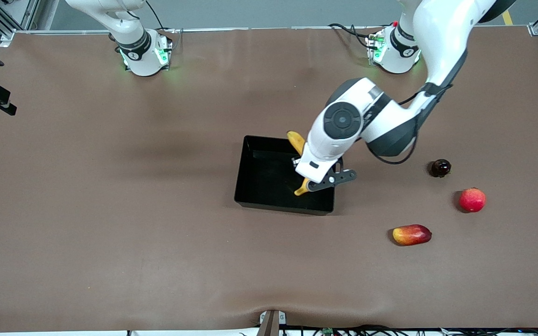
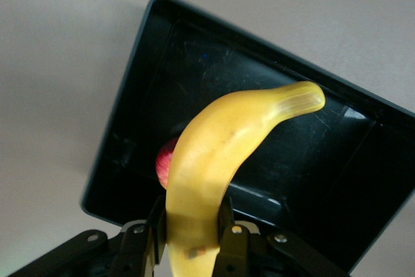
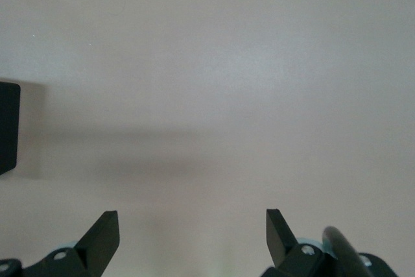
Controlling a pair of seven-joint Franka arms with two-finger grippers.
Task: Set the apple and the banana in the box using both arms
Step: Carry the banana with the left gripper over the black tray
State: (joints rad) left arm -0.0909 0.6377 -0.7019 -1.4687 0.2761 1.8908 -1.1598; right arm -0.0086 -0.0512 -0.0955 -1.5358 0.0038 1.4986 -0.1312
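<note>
The brown table [image 1: 110, 210] takes up most of the scene, with the black box [image 1: 259, 182] sitting around the middle of it. The left arm [image 1: 381, 121] reaches down over the box, and the left gripper [image 2: 191, 241] is clamped on the banana [image 2: 220, 154], holding it up in the air above the box. A bit of the apple [image 2: 163, 162] peeks out inside the box, mostly hidden by the banana. The right arm [image 1: 129, 37] just waits, and the right gripper [image 3: 192, 231] hangs over bare table with fingers spread wide. Toward the left arm's end: a red-and-yellow mango-like fruit [image 1: 411, 234], a pinkish-red round fruit [image 1: 472, 199] and a small dark fruit [image 1: 440, 168]
</note>
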